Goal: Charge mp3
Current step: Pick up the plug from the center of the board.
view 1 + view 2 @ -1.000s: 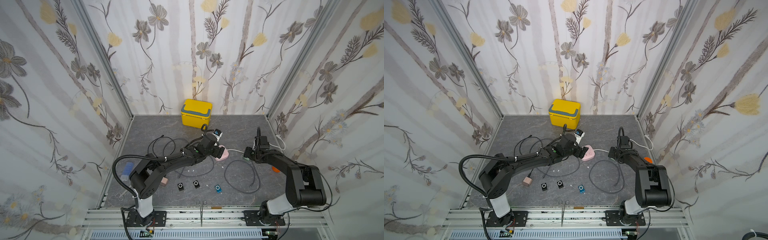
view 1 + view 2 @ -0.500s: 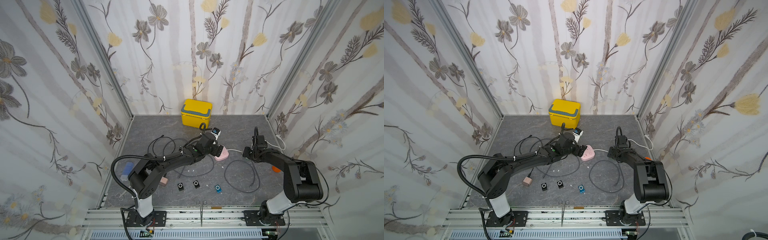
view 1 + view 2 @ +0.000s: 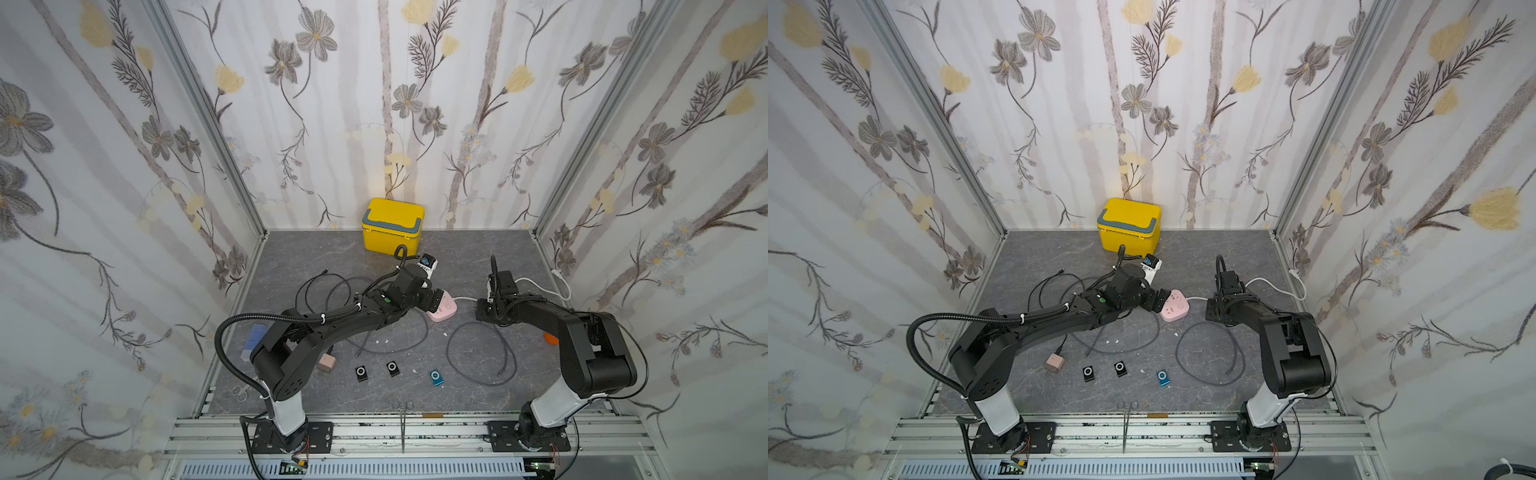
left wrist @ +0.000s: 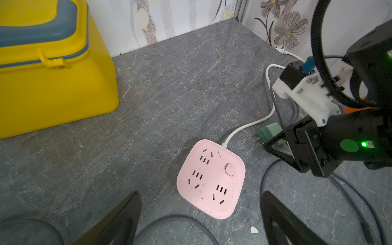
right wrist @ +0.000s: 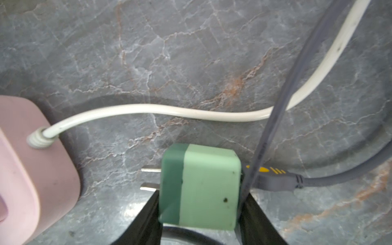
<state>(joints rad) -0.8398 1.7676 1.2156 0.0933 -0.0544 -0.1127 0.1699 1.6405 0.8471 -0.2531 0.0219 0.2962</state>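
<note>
While the R gripper [image 5: 200, 203] straddles the green charger [image 5: 203, 184], its jaws are abt half closed and the black fingers look flush w/ both sides; real squeeze or not, can't tell. Charger is a smooth rounded plastic block w/ a dark green band at the prong end, a pale green body and two flat metal prongs. L gripper [image 4: 200, 220] gapes wide w/ nothing in it, over the near edge of the pink power strip [image 4: 212, 178]. Strip is a matte rounded square w/ a round button, slot sockets facing up and a glossy white cord [image 5: 169, 110]. Table [image 3: 311, 257] is grey marble-look w/ rust veins.

Around: grey cable [image 5: 339, 177] is plugged into charger's back. Yellow box [image 3: 392, 228] w/ grey-blue lid band sits at the back wall.

Mp3s lie in a row nr table front, well apart from both grippers: black mp3 [image 3: 362, 372], second black mp3 [image 3: 392, 368], blue mp3 [image 3: 436, 377]. They are small flat rectangles, faces up, long axes roughly front-to-back, the blue one skewed a bit. Charger prongs point at the strip, short of it, not touching.
</note>
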